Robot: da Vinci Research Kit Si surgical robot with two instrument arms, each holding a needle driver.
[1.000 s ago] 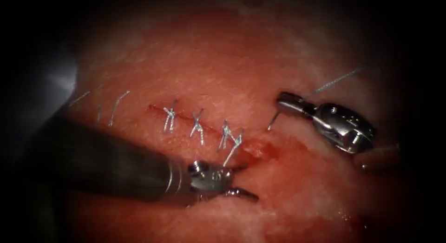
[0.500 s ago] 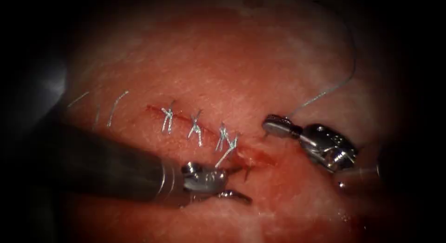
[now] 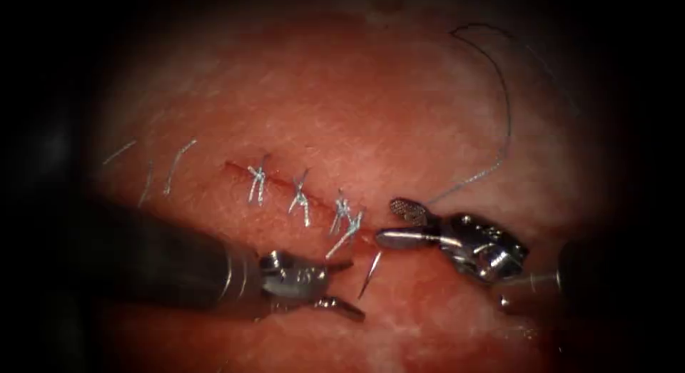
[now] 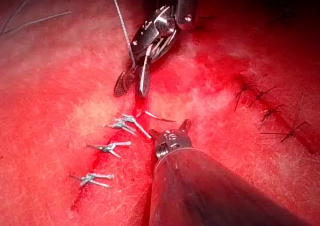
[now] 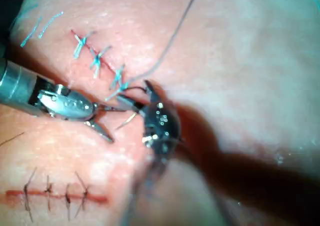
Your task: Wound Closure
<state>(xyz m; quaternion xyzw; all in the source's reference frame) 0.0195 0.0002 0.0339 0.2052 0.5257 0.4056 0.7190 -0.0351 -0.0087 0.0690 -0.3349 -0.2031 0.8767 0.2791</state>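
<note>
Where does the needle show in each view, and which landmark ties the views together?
Endoscope view: the needle is a bare sliver between the open left pincer and the open right pincer, held by neither.
Left wrist view: needle lies between the two pincers, beside the left one.
Right wrist view: needle lies between both pincers.
Shared landmark: the knotted stitch nearest the needle.

The tissue [image 3: 399,109] is seen under everything, with a cut [image 3: 300,189] closed by four knots. Loose thread [image 3: 499,116] is laid on it, and cut ends of thread [image 3: 175,166] are seen left of the cut.
</note>
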